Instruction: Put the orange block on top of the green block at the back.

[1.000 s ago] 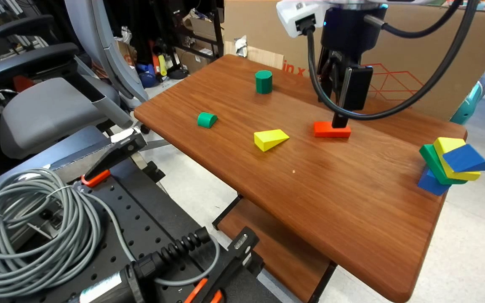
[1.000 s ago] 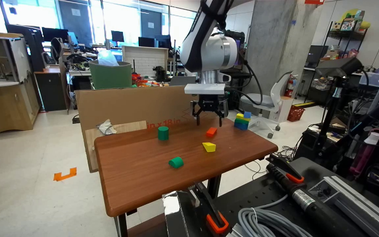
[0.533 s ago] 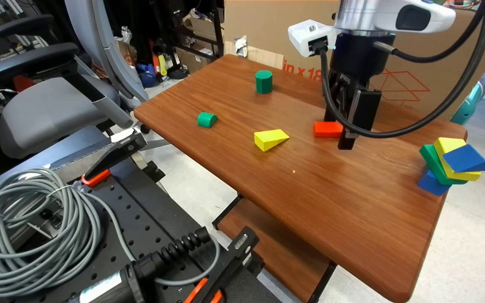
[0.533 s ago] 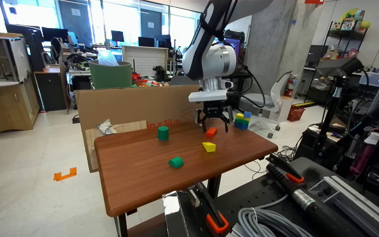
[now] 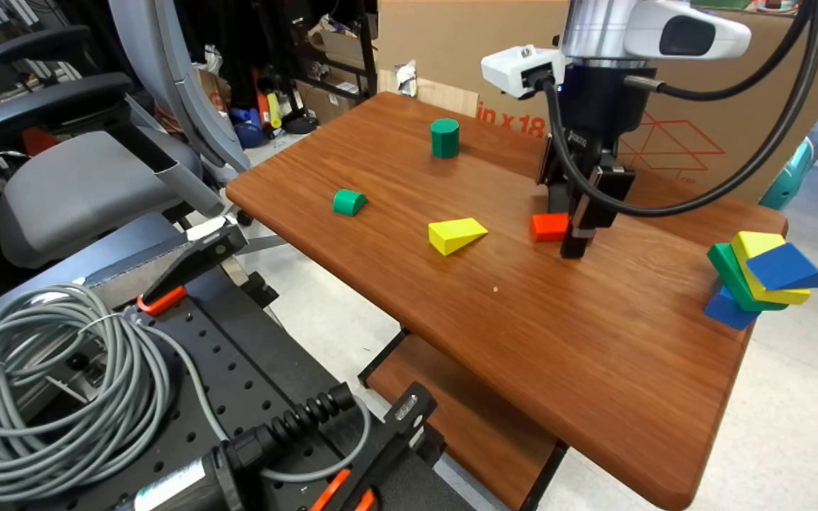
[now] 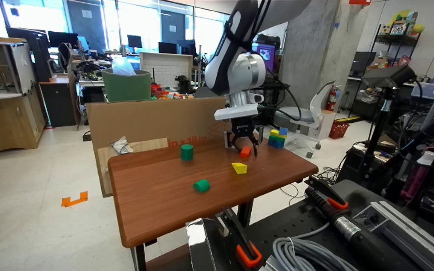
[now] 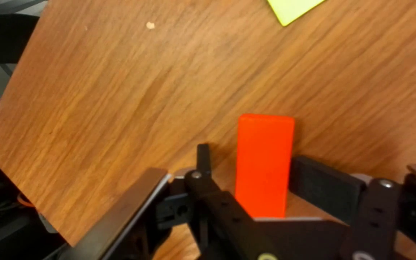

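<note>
Wrist view puts the claw astride the orange block, with the pick-up not yet made

The claw's fingers stand apart, one along each long side of the block. On the left of that view, a strip of table shows between finger and block; on the right, the finger is either against the block or just beside it, and I cannot tell which. Nothing looks gripped.

The orange block lies flat on the table in both exterior views. Well apart from it, the green block stands upright toward the far edge, with nothing on top of it. I take that one as the target, since the half-round green piece lies nearer the camera in both exterior views.

So, by my reading, only the reach is about done. Left to do: close on the block, lift it, carry it across, lower it onto the green one, and let go.
</note>
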